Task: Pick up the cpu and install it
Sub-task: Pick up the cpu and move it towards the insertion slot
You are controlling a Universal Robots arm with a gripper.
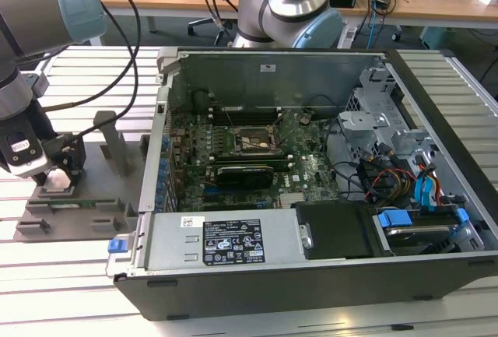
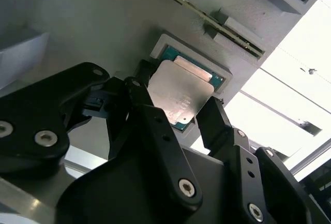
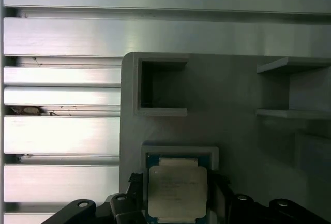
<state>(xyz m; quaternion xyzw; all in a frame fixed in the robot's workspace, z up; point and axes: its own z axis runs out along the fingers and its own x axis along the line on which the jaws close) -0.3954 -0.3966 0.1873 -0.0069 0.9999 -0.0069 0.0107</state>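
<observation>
Cpu (image 2: 178, 97) lies in the grey tray's (image 2: 103, 27) recess between the gripper's (image 2: 176, 99) spread fingers (image 2: 155, 125), which sit just beside two edges; an uneven squeeze could tilt, jam or drop it.

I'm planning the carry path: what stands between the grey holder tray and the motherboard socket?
In the exterior view, the computer case's upright side wall stands between the holder tray and the socket, then a strip of motherboard.

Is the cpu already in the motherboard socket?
No, in the first wrist view the cpu sits in a pocket of the grey holder tray.
</observation>
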